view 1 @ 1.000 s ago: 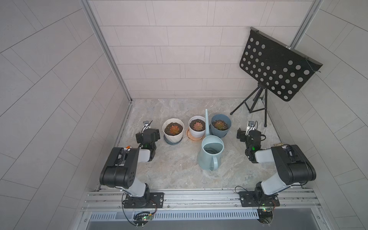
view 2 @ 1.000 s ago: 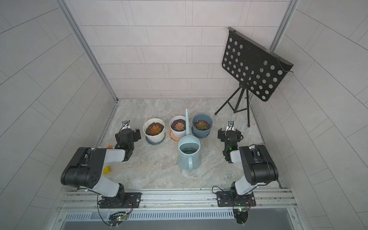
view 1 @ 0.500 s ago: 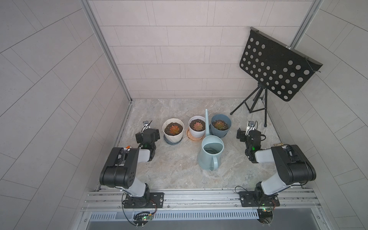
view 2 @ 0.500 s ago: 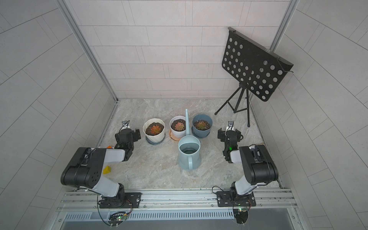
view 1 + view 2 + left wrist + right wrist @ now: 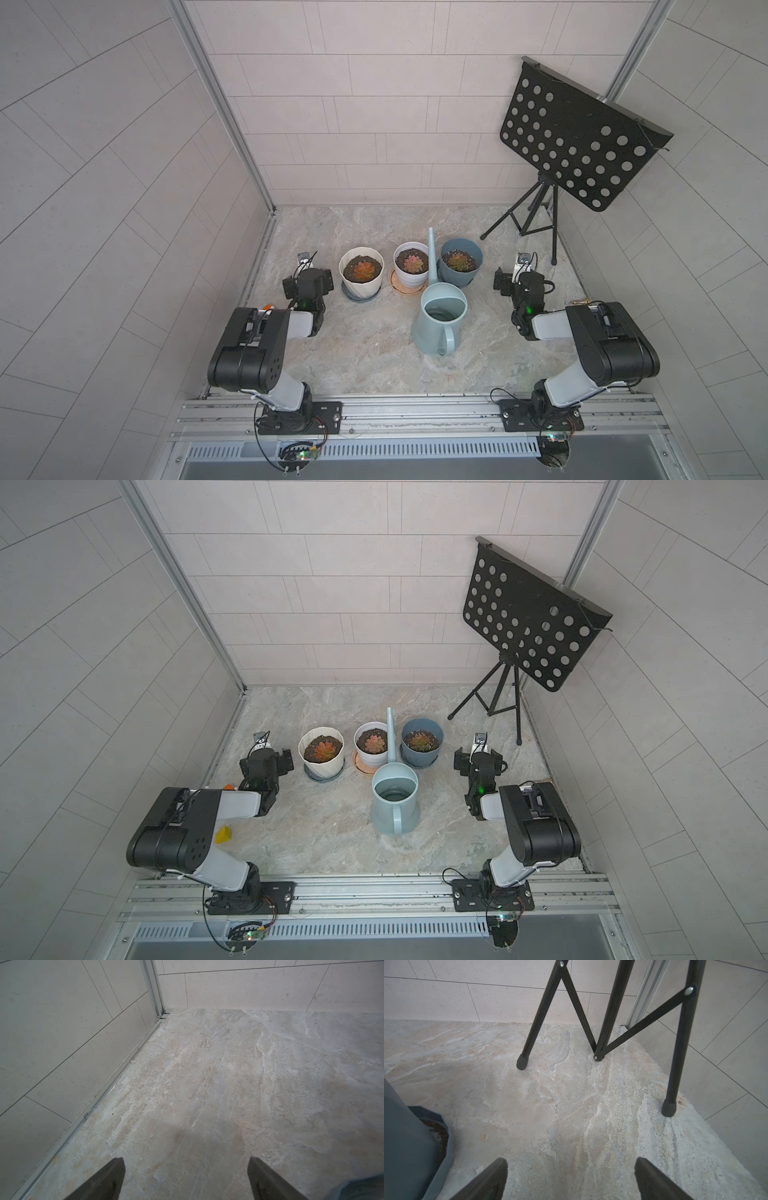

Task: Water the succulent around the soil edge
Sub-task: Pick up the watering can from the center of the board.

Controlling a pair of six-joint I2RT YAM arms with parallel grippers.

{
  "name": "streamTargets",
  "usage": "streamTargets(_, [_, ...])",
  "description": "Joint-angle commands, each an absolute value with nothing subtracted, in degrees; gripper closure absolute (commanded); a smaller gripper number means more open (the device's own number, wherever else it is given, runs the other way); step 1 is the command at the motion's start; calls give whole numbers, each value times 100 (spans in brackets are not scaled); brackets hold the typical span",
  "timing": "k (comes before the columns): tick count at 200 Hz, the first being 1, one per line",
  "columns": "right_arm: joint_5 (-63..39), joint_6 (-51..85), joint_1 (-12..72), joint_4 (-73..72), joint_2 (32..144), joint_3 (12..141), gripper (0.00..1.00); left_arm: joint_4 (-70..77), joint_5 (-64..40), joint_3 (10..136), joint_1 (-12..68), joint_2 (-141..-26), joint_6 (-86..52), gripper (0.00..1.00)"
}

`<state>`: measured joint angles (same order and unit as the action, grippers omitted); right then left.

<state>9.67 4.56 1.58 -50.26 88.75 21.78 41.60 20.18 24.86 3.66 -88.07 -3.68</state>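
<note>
Right claw [image 5: 570, 1159] apart from watering can [image 5: 437, 330]

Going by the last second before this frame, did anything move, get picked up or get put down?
Nothing visibly changed. The left hand and the right hand are open and empty out at the sides, as before. The watering can stands untouched in front of the pots, with its spout between the middle one and the blue one.

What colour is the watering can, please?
Pale blue; the watering can shows best in a top view.
</note>
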Motion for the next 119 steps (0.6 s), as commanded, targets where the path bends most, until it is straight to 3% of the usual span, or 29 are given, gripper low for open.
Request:
streamTargets(1, [1316,390,250,-3252,8100,2965,0,2405,2247,3332,387,-8136,-392,8])
streamTargets(11, [1507,334,287,-2313,7753,3494,0,1131,2454,4110,377,-8025,-838,10])
streamTargets(34, [2123,-371,632,-2376,6929,3900,0,-161,2346,5108,670,-7894,-1251,16])
streamTargets(65, [2447,799,816,1293,6258,5915,0,-1601,2462,5975,1052,-7226,-1687,15])
streamTargets(119, [2462,2029,2466,4769,4913,7194,0,-4764,1848,6810,1191,-5838,-2033,15])
